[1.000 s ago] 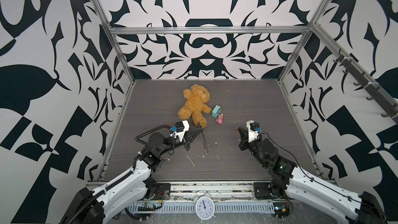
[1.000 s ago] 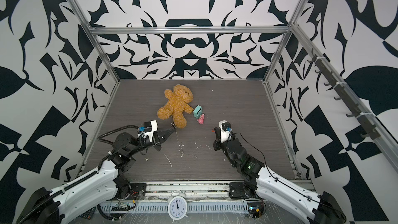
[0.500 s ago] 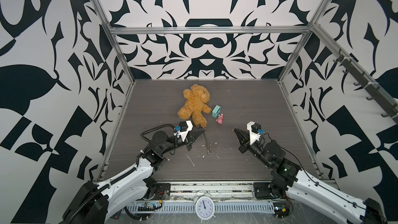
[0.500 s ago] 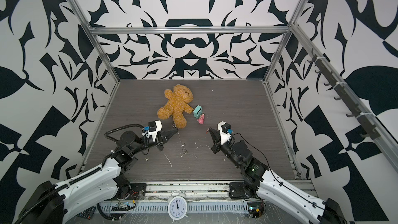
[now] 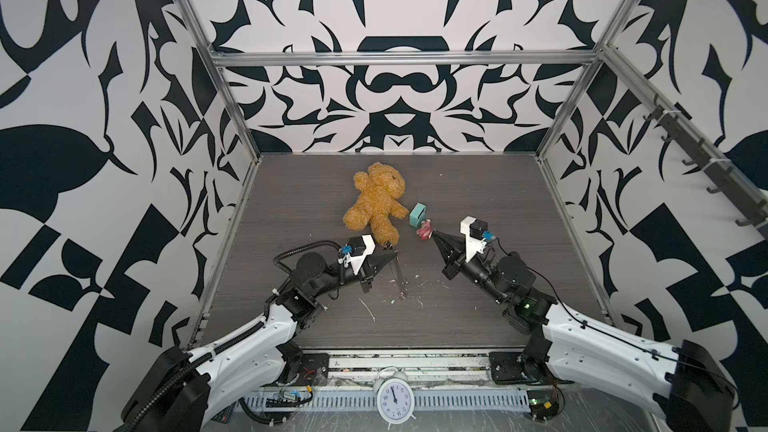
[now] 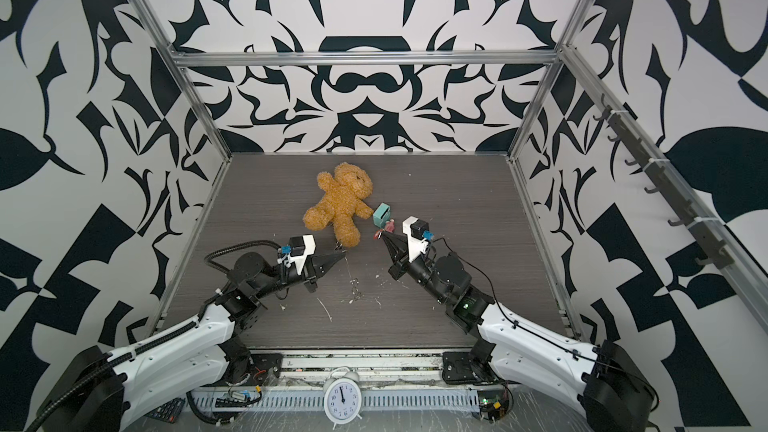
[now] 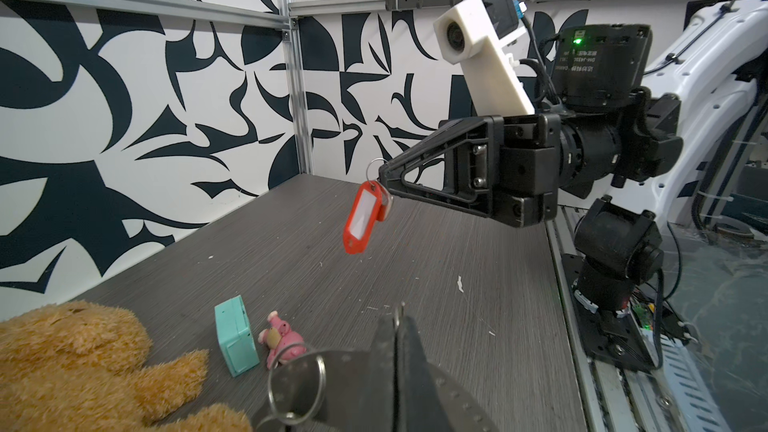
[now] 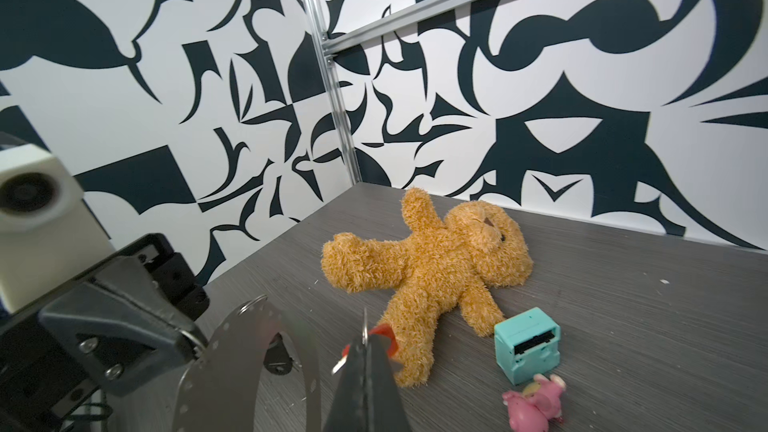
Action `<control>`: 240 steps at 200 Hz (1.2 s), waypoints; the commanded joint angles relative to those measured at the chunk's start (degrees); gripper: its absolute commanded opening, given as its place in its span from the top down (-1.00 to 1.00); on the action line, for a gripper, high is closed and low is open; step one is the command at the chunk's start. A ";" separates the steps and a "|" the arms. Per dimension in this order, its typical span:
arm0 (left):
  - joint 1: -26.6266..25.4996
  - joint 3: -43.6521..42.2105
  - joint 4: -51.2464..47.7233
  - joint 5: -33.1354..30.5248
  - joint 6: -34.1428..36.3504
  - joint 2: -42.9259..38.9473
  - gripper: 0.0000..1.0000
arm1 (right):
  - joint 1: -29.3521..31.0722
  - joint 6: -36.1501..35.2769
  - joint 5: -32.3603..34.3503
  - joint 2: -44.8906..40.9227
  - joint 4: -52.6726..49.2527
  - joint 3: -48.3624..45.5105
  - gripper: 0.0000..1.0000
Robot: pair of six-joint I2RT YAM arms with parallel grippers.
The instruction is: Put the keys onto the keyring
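My left gripper (image 5: 396, 252) is shut on a silver ring of the keyring (image 7: 296, 384), which sits at the end of a grey dotted strap (image 8: 232, 326). The strap hangs from the gripper down to the table (image 5: 498, 201) in both top views. My right gripper (image 5: 434, 235) is shut on the small ring of the red tag (image 7: 362, 218), one of the keys. The tag dangles in the air, off the table. In the right wrist view the black fob (image 8: 277, 355) shows through the strap's loop. The two gripper tips are a short way apart.
A brown teddy bear (image 5: 376, 201) lies behind the grippers. A teal box (image 5: 417, 214) and a pink toy figure (image 5: 424, 231) lie on the table, well below my right gripper's tip. White scraps dot the table. An alarm clock (image 5: 394, 393) stands beyond the front edge.
My right gripper has swung left and toward the back with the red tag, closer to the left gripper. The left gripper has barely moved.
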 commanded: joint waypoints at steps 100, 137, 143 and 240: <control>-0.51 3.50 -3.17 -4.79 1.52 -0.10 1.00 | 0.07 -0.93 -11.07 -1.15 1.16 0.50 1.00; -0.57 3.64 -3.17 -3.53 1.59 0.17 1.00 | 0.07 -0.32 -14.53 0.78 2.96 0.77 1.00; -0.59 3.64 -3.17 -3.37 1.58 0.10 1.00 | 0.04 -0.24 -14.95 1.34 3.30 0.72 1.00; -1.12 4.25 -2.91 -0.66 2.21 1.25 1.00 | 0.08 1.27 -19.18 7.41 5.74 2.17 1.00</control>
